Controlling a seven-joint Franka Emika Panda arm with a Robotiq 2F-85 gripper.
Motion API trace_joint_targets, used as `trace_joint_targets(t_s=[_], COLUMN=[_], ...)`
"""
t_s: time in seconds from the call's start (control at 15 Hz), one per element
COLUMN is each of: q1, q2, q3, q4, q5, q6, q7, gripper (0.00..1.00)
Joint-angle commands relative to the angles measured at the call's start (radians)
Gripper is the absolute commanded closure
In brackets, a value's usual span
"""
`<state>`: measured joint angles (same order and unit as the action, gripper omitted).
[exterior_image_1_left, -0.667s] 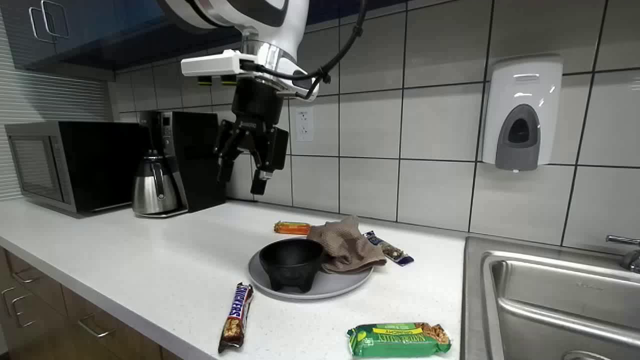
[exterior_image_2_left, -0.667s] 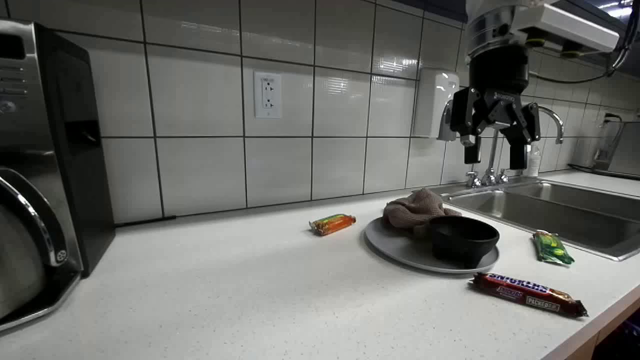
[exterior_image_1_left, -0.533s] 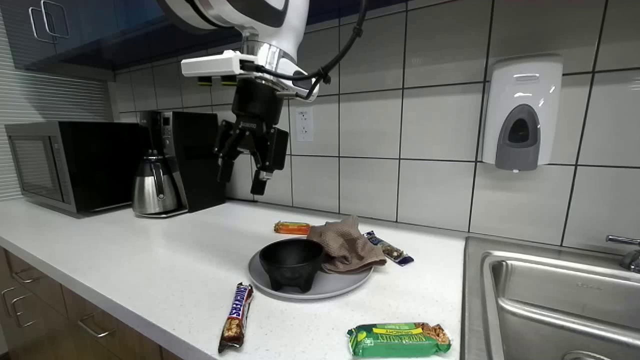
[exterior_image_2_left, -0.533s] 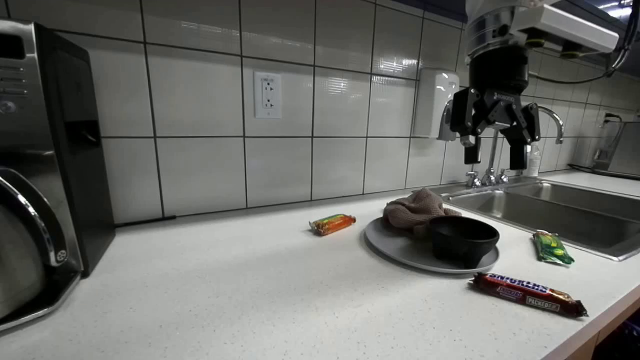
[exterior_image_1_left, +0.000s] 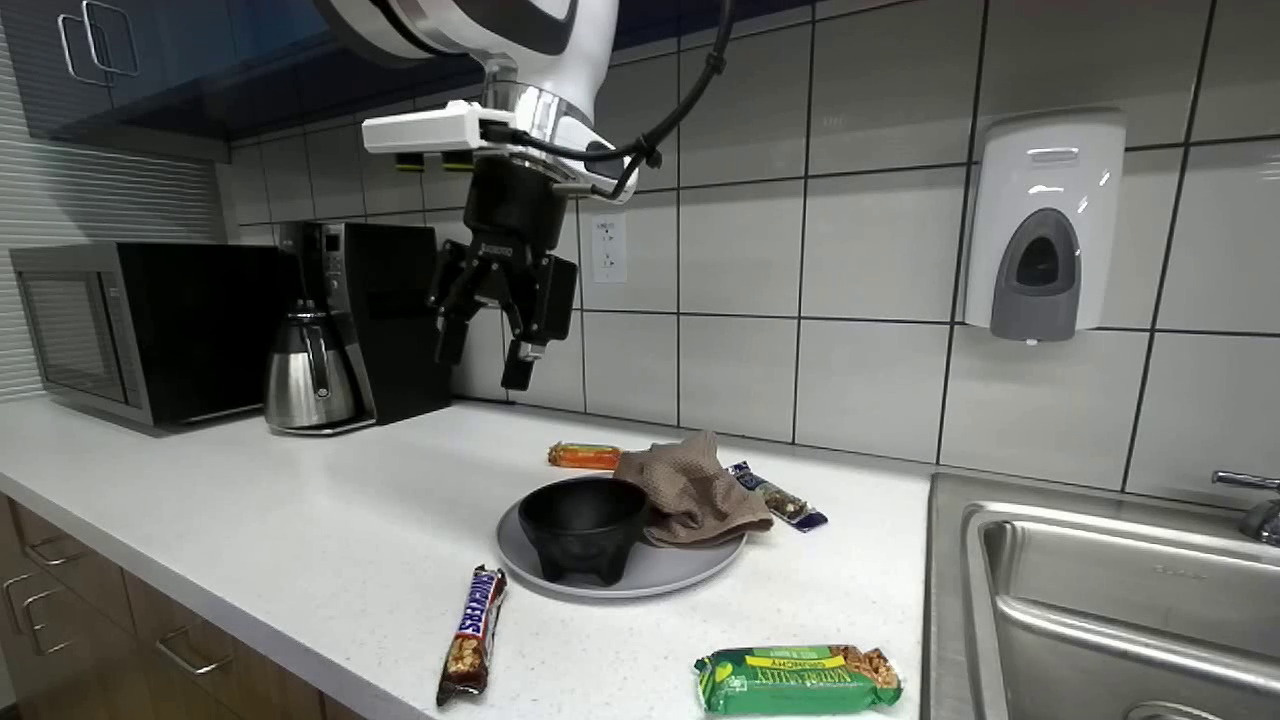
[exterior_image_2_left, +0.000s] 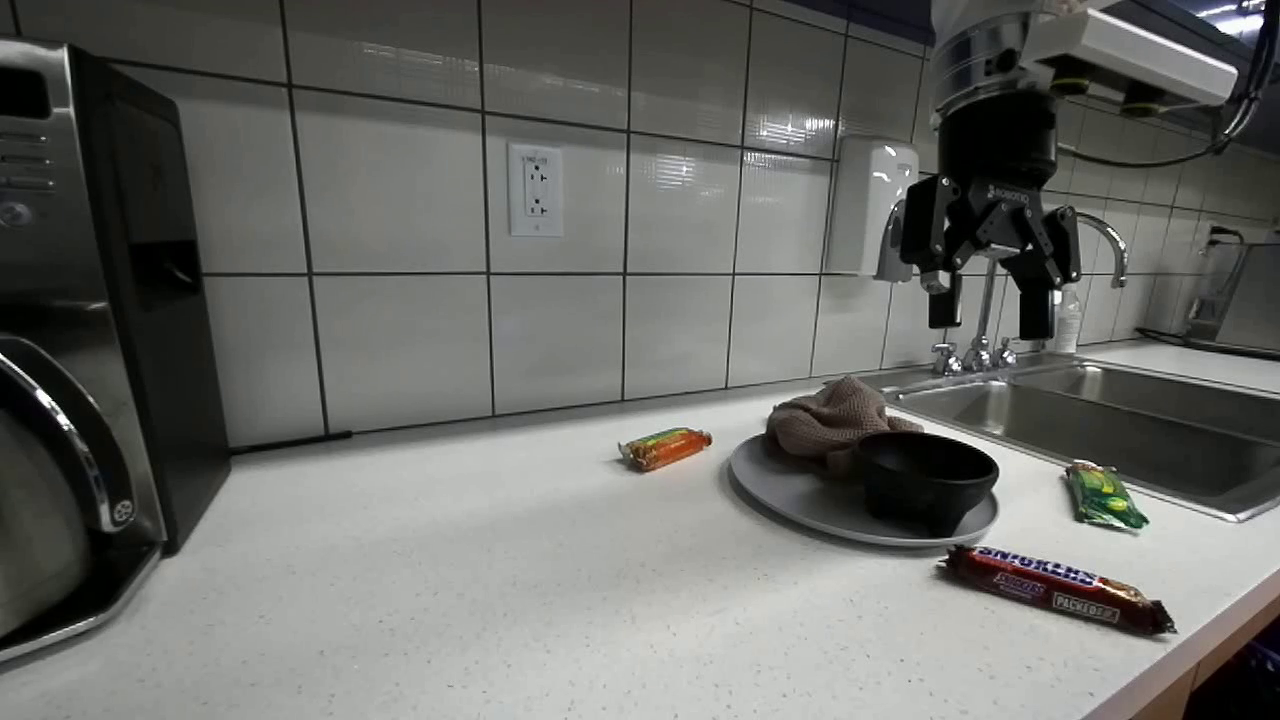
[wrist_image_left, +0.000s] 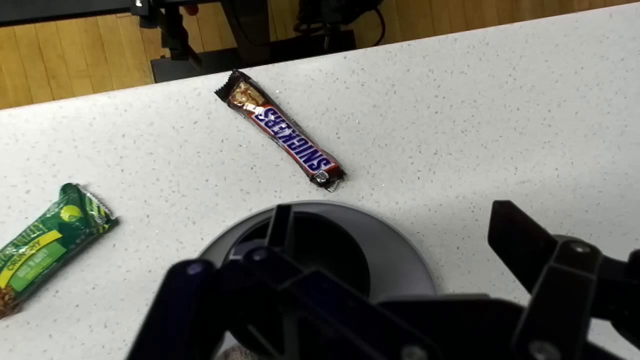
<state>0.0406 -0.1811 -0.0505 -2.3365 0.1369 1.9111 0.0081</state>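
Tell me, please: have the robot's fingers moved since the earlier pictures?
No, in no direction: in both exterior views, the fingers hang at the same place relative to the wall outlet.

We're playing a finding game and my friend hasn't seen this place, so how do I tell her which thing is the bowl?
Find the white counter beside the steel sink. On it sits a round gray plate, and on that plate the bowl stands beside a crumpled brown cloth. Unlike the cloth and the flat plate, it is black, deep and has stubby feet.
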Motion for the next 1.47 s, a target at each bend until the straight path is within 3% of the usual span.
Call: trace_joint_targets(t_s=[0.0, 0.4, 1.4], q1=[-0.016, -0.015, -0.010], q2=[0.000, 0.002, 0.136], q3=[0.015, 0.019, 0.044], q4=[0.001, -0.009, -0.040], q5=[0.002, -0.014, -0.062], q6=[-0.002, 0.033, 0.358], q7=[-0.002, -0.012, -0.008], gripper=[0.00, 0.00, 0.00])
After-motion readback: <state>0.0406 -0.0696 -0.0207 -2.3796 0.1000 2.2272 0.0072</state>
